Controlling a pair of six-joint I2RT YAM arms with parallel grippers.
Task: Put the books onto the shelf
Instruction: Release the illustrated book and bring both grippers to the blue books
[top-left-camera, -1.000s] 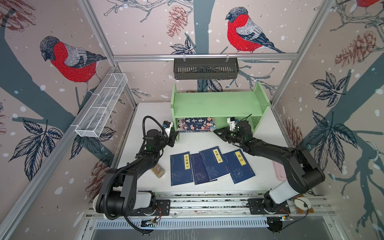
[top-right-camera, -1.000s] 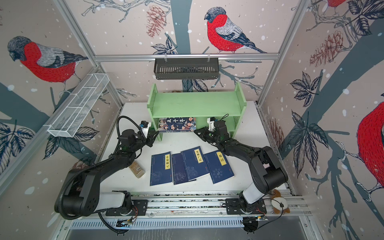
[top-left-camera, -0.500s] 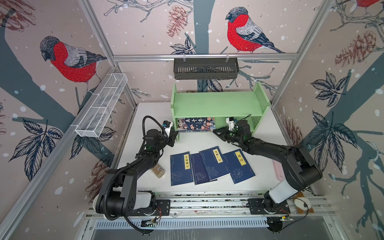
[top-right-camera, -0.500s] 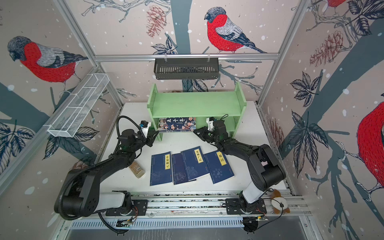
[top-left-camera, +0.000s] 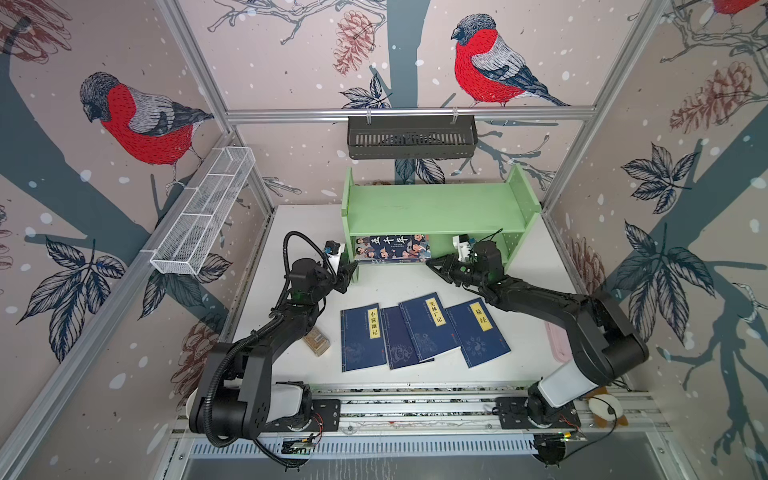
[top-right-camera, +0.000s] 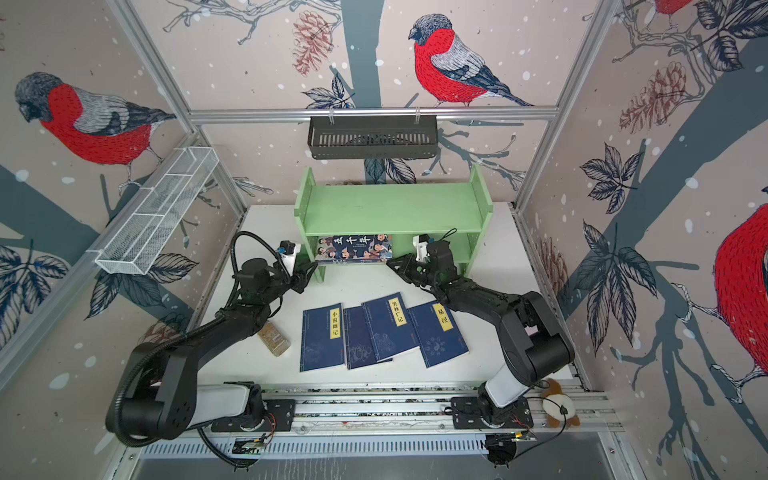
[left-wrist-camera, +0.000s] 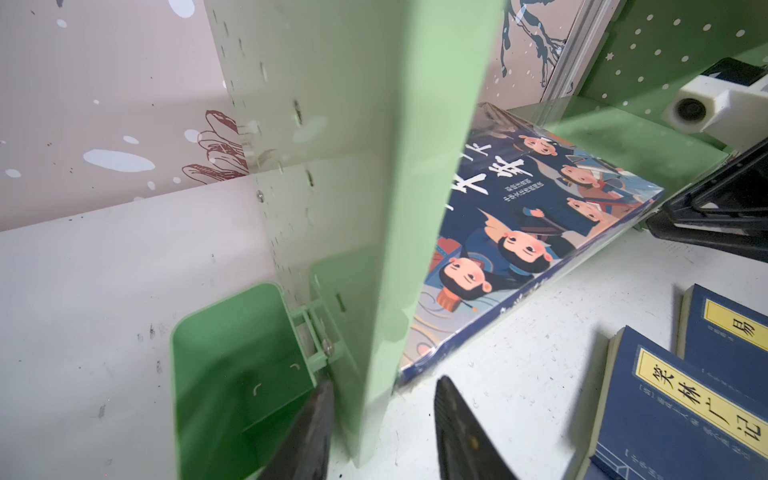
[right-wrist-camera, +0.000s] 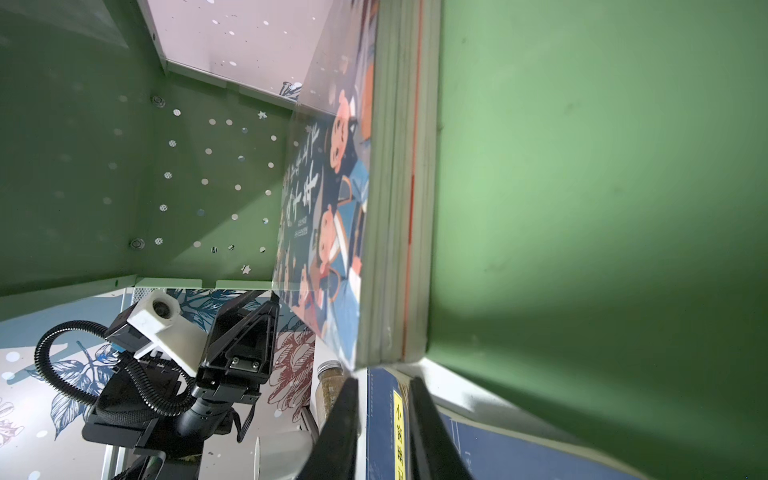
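Now the colourful book (top-left-camera: 392, 249) lies on the lower tier of the shelf (top-left-camera: 432, 208). The left claw (top-left-camera: 351, 274) is open around its left side; the right claw (top-left-camera: 430, 262), slightly open, holds nothing.

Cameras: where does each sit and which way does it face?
Top views: overhead at the front, looking down on shelf, table and both arms.
Left wrist: low at the shelf's side panel, facing the cartoon book; left end effector tips show.
Right wrist: at the lower tier, facing that book's page edge; right end effector tips show.
Shared: both wrist views see that book.
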